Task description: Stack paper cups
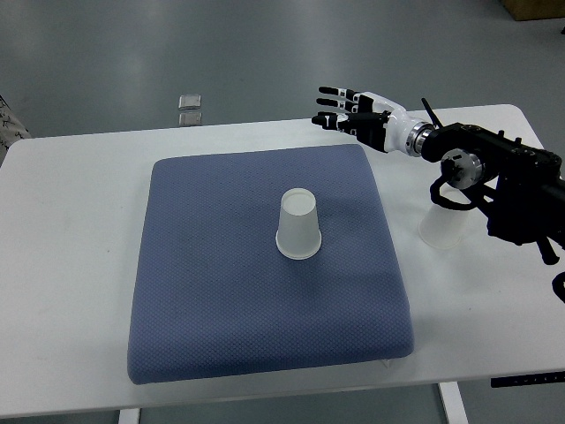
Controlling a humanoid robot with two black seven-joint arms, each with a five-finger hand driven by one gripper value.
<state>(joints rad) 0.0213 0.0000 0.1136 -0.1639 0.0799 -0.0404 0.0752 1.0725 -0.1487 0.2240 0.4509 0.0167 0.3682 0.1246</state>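
Top view showed one white tabletop carrying one blue cushion, the landmark here. One paper cup stood upside down near the cushion's middle. A second paper cup, also upside down, stood on the bare tabletop just right of the cushion, partly hidden under the arm. One right hand hovered above the cushion's far right corner, its fingers stretched out and slightly spread, holding nothing.
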